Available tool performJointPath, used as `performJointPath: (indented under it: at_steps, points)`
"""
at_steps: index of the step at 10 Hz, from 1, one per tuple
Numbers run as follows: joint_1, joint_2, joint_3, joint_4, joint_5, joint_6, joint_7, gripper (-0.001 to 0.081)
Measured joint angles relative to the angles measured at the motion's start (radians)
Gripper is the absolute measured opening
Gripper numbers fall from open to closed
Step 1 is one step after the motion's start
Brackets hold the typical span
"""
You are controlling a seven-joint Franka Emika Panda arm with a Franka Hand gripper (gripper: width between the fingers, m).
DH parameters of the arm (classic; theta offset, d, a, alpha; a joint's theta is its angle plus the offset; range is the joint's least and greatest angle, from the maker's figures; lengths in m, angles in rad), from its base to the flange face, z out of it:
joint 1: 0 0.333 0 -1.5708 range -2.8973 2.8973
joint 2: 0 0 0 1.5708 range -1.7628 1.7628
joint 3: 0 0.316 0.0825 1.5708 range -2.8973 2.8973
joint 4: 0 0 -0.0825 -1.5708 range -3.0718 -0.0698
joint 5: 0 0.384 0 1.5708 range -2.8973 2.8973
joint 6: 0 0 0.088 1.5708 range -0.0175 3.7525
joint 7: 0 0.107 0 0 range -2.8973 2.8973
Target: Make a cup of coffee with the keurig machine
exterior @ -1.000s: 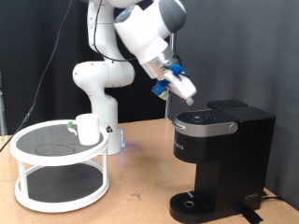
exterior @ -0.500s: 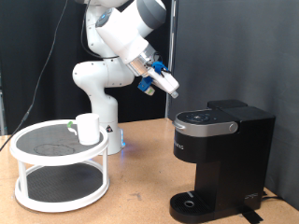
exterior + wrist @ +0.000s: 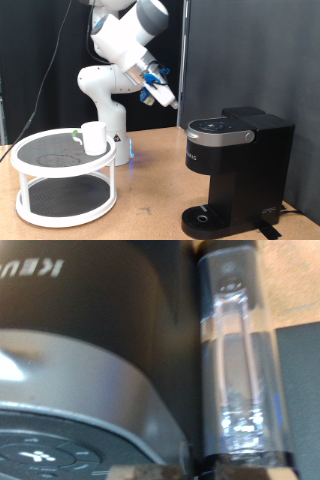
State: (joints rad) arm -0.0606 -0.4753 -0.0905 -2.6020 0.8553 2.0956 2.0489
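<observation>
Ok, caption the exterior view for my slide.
Pincer raised above the table between the cup and the closed keurig machine.

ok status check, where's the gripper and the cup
Gripper in the air above and left of the keurig machine, holding nothing visible. Cup on the round rack. Nothing between.

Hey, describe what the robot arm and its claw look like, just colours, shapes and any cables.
The arm is glossy white, built of rounded, bulbous segments with grey joint caps. Its claw is a pale, slim two-finger piece with bright blue parts behind it. A thin dark cable hangs behind the arm. No markings on the arm are legible.
</observation>
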Motion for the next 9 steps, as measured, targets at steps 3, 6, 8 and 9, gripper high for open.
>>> performJointPath:
  at_steps: [3,6,8,9]
  points:
    - [-0.041,-0.067,-0.08,-0.008,-0.072,-0.144,-0.038,0.0]
    - [-0.066,-0.106,-0.12,-0.016,-0.096,-0.203,-0.047,0.0]
    - [-0.077,-0.116,-0.126,-0.029,-0.112,-0.19,-0.073,0.0]
    - [-0.095,-0.131,-0.14,-0.039,-0.138,-0.2,-0.086,0.0]
